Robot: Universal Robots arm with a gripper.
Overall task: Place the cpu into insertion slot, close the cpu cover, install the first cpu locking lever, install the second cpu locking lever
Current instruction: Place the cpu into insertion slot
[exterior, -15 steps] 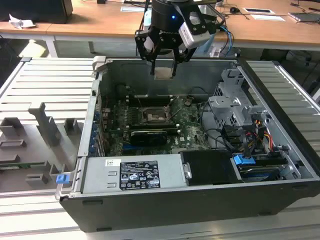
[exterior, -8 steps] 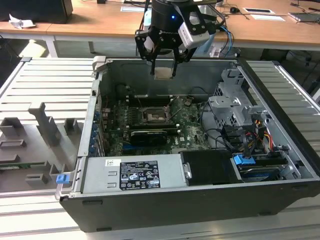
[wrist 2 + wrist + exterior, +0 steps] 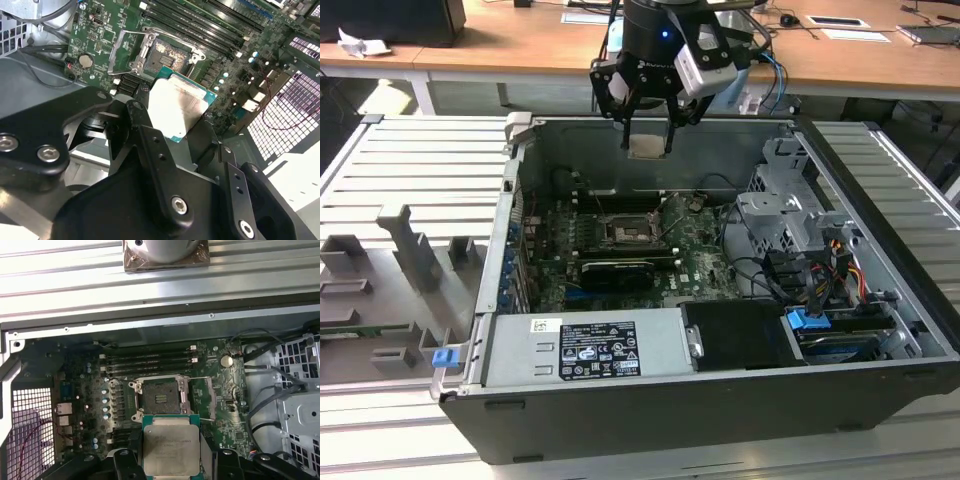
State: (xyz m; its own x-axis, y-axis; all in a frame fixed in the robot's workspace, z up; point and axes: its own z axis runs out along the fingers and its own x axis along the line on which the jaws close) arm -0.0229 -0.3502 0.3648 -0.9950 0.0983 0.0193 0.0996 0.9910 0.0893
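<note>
My gripper (image 3: 648, 140) hangs above the open computer case, shut on the cpu (image 3: 648, 147), a flat square chip with a silver-grey top. Both wrist views show the cpu (image 3: 171, 450) (image 3: 176, 106) clamped by its edges between the black fingers (image 3: 136, 116). Below it on the green board lies the insertion slot (image 3: 623, 232) (image 3: 160, 399) (image 3: 167, 54), a dark square socket with nothing in it. The cpu cover (image 3: 122, 47) (image 3: 202, 397) is a thin metal frame swung open on the coin-battery side of the slot. The cpu is well above the slot and apart from it.
Memory sticks (image 3: 150, 362) run along the slot's far side. A long black card (image 3: 617, 270) lies beside the slot, with the power supply (image 3: 585, 347) nearer the camera. A drive cage (image 3: 790, 215) and cables (image 3: 800, 285) stand at the exterior view's right. Case walls (image 3: 515, 200) enclose the board.
</note>
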